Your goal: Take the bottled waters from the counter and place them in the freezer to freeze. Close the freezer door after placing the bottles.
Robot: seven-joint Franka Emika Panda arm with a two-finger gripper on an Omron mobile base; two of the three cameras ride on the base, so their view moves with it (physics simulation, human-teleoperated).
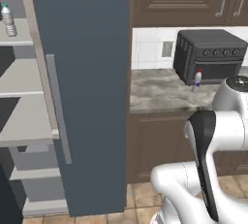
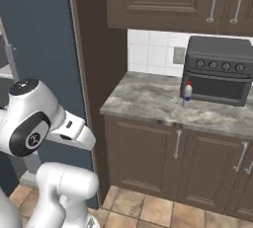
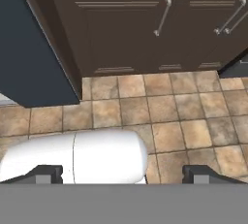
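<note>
One bottled water, teal-capped [image 1: 7,20], stands upright on an upper pale shelf of the open freezer [image 1: 19,77] at the far left. The red-capped bottle [image 1: 197,81] [image 2: 187,95] stands upright on the counter [image 1: 157,92] [image 2: 148,98], just in front of the toaster oven. The closed fridge door [image 1: 85,97] [image 2: 39,49], a blue-grey panel with a grey bar handle, stands between the shelves and the counter. My gripper [image 3: 121,175] points down at the tiled floor, well below the counter. Its fingertips [image 3: 46,174] are wide apart, open and holding nothing.
A dark grey toaster oven [image 1: 210,56] [image 2: 217,69] sits at the back of the counter. Dark brown cabinet doors [image 3: 131,34] [image 2: 148,153] with metal handles run below it, and more hang above. The floor is brown tile [image 3: 169,111].
</note>
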